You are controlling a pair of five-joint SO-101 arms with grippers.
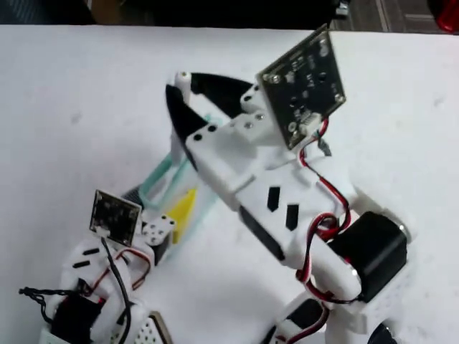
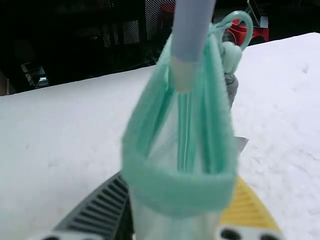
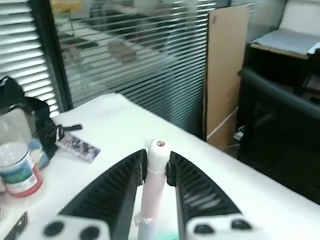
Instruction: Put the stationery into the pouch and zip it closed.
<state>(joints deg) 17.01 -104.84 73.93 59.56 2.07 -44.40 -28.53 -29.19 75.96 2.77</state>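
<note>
Pouch (image 2: 177,187): clear, with a teal zip edge. It lies on the left half of the white surface (image 1: 86,86), running from my left jaws away toward the far right, and its mouth gapes open in a loop.
Left jaws: closed on the near end of the pouch, with the dark ribbed finger (image 2: 100,210) on one side and the yellow finger (image 2: 245,205) on the other.
Pen (image 2: 190,30): pale blue barrel with a white section, standing nearly upright. Its lower end is at the open mouth of the pouch. I cannot tell whether it is already past the rim.
Right jaws: pinched narrowly on the pen, with the black ribbed fingers (image 3: 200,190) pressing both sides and the white top poking out above them.
Zip pull (image 2: 235,20): teal ring at the far end of the pouch, just beside the pen.
Background: a bottle (image 3: 17,167) and a small card (image 3: 77,145) rest on the white top beyond my right jaws.
</note>
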